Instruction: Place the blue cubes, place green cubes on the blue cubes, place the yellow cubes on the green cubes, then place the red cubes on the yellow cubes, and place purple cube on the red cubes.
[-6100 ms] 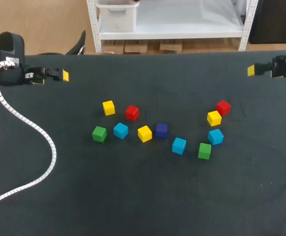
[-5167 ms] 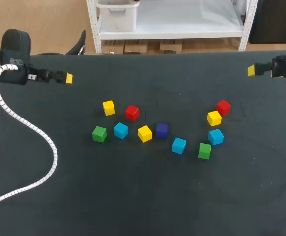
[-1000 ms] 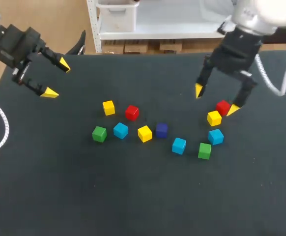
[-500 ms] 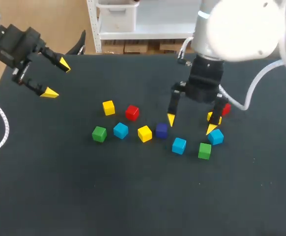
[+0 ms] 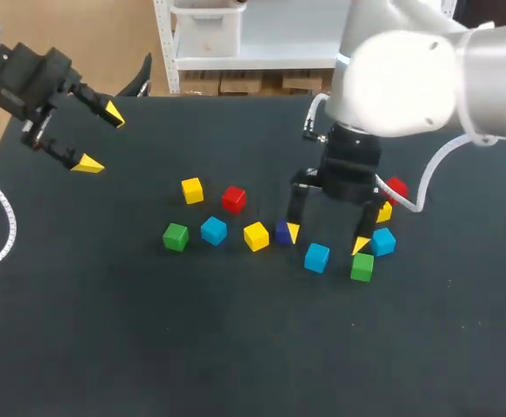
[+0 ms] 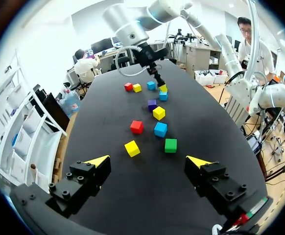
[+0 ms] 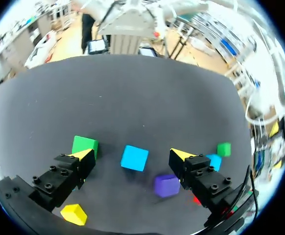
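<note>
Two yellow-tipped grippers, jaws wide: right gripper [image 5: 327, 239] over a smooth blue cube [image 5: 316, 257], left gripper [image 5: 101, 139] above matte black table [image 5: 236, 347].

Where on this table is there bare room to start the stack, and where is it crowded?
Bare: the near strip of the table, robot-side of the row running from the left green cube to the right green cube. Crowded: the middle of that row, where the open right gripper hangs above a blue cube.

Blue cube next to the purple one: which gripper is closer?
Right. The right gripper hangs open over the blue cube, one finger to either side of it. The left gripper is open, far off to its left.
</note>
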Tool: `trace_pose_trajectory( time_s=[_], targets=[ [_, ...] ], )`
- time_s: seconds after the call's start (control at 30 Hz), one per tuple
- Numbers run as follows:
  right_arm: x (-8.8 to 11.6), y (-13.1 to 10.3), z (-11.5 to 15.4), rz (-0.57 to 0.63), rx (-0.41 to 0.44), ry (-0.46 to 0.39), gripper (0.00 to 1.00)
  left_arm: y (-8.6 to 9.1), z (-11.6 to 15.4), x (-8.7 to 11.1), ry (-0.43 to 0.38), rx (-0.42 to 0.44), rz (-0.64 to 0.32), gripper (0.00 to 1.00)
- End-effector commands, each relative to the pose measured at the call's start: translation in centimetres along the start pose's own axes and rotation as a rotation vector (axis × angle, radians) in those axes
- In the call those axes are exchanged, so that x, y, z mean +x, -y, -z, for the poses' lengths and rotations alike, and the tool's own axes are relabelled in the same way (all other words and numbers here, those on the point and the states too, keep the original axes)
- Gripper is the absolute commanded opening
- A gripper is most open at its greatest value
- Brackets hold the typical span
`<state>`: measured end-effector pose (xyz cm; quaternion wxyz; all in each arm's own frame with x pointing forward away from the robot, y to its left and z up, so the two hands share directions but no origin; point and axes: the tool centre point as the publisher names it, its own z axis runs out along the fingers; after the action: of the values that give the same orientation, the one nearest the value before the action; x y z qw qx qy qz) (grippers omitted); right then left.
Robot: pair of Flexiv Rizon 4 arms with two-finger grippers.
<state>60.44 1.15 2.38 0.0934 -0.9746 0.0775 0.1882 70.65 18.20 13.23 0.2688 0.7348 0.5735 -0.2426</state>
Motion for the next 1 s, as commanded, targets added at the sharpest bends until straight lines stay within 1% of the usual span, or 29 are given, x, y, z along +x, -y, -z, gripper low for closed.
trace_pose_trajectory(
  time_s=[0.03,0.3,0.5,0.6,0.67,0.83,1.0],
  targets=[
    [1.2,1.0,-0.4,-0.085,-0.02,0.023,1.0,0.0,0.0,0.1,0.001,-0.002,-0.003,1.0],
    [1.6,0.9,-0.3,-0.216,-0.021,0.03,1.0,0.0,0.0,0.1,0.001,-0.002,-0.003,1.0],
    [1.3,0.1,-0.2,-0.276,-0.013,0.049,1.0,0.0,0.0,0.1,0.001,-0.002,-0.003,1.0],
    [1.2,-0.2,-0.4,-0.294,-0.013,0.055,0.95,0.0,0.0,0.1,0.001,-0.002,-0.003,1.0],
    [1.2,-0.4,-0.6,-0.304,-0.014,0.059,0.95,0.0,0.0,0.1,0.001,-0.002,-0.003,1.0],
    [1.5,-0.5,-1.1,-0.329,-0.013,0.063,0.8,0.0,0.0,0.1,0.001,-0.002,-0.003,1.0],
    [1.6,-0.4,-1.6,-0.343,-0.017,0.066,0.81,0.0,0.0,0.1,0.001,-0.002,-0.003,1.0]
  ],
)
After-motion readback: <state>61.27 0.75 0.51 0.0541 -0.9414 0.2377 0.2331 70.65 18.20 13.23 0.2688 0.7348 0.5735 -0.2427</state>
